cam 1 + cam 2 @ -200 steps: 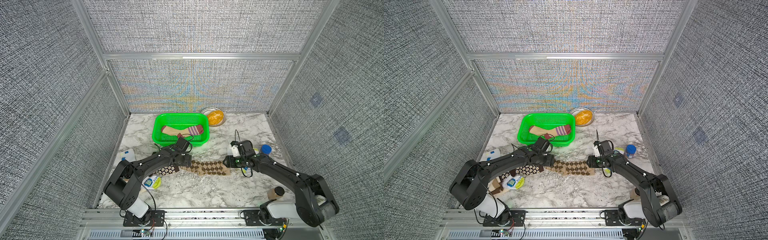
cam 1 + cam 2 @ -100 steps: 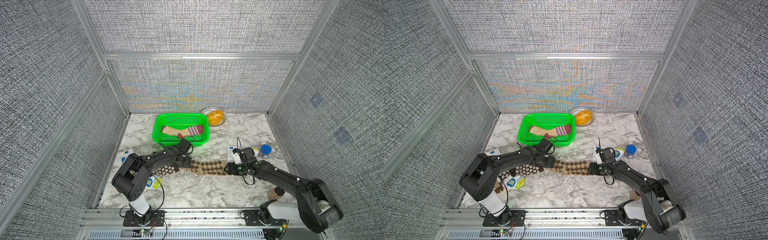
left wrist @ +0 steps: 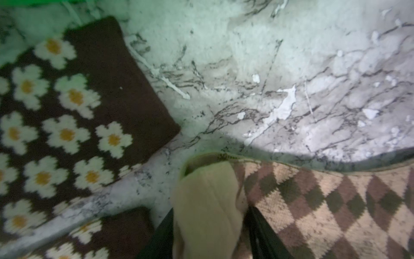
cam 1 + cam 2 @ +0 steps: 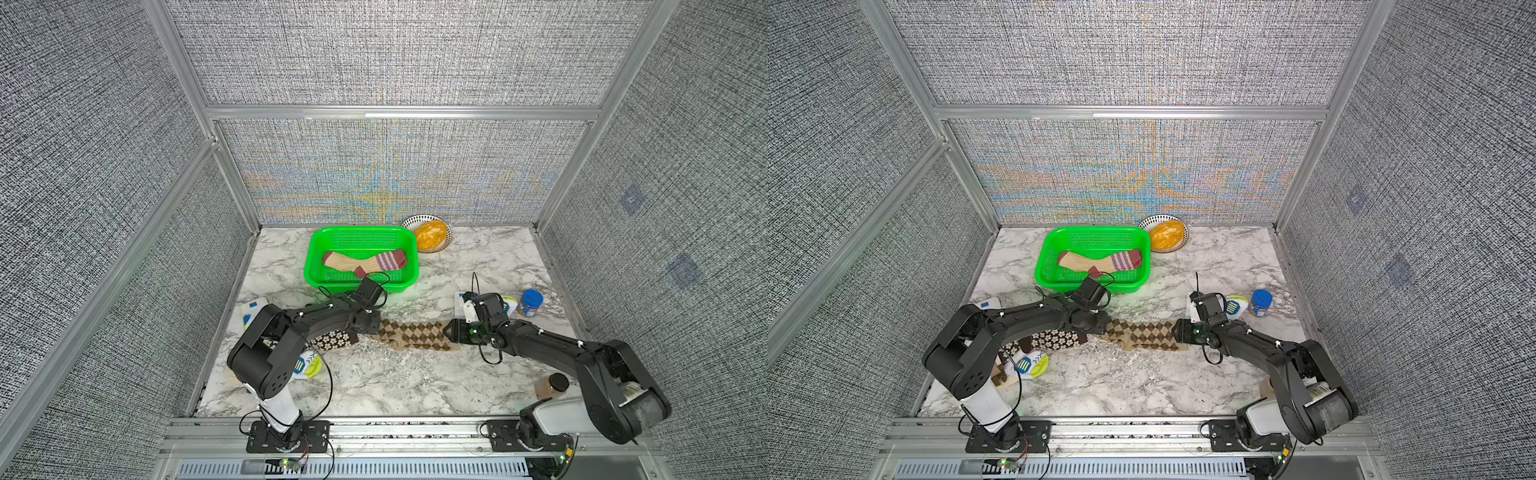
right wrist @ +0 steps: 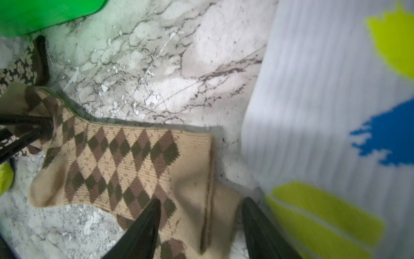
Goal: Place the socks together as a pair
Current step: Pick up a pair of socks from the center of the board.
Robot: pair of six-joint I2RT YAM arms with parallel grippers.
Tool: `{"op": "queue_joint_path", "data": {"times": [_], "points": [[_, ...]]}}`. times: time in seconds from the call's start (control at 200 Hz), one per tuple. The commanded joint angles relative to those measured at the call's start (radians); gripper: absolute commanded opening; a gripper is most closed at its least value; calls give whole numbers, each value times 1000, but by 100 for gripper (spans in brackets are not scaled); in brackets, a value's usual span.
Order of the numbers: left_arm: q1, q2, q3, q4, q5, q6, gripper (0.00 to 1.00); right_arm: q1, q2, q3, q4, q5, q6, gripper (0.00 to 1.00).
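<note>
light: bright, even, from above | shadows: soft, short | wrist views: dimmer, blurred, green tint beside the basket [image 5: 44, 13] | back wall [image 4: 395, 174]: rainbow moiré | frame edges: bent

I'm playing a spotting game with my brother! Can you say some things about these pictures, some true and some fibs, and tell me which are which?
1. A striped sock lies in the green basket. True.
2. The diamond-check sock is in the basket too. False: it lies on the marble table.
3. The jar has a red lid. False: the lid is blue.
4. The flowered sock lies partly under the left arm. True.
5. The bowl is empty. False: something orange-yellow sits in it.
</note>
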Motion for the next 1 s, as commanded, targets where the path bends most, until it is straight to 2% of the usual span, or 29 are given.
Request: {"op": "queue_joint_path", "data": {"times": [0.0, 0.08, 0.225, 0.365, 0.585, 0.715, 0.836, 0.996], "points": [[-1, 9, -12, -12, 53, -6, 50, 10, 27, 0, -50, -26, 25, 55], [-1, 8, -13, -11, 56, -7, 47, 25, 33, 6, -68, -23, 24, 46], [-3, -8, -17, -8, 67, -9, 38, 31, -12, -24, -59, -31, 49, 17], [-11, -43, -20, -7, 97, -12, 27, 33, -78, -8, -58, -34, 60, 0], [-20, -235, -6, -79, 128, -25, 17, 70, -188, 144, -159, -43, 43, 0], [-18, -367, 76, -186, 96, -22, 16, 106, -191, 298, -215, -40, 31, 0], [9, -415, 176, -242, 29, 25, 16, 115, -112, 438, -213, -64, 12, 0], [154, -367, 317, -296, 60, 96, 16, 126, 81, 655, -204, -98, -17, 0]]}}
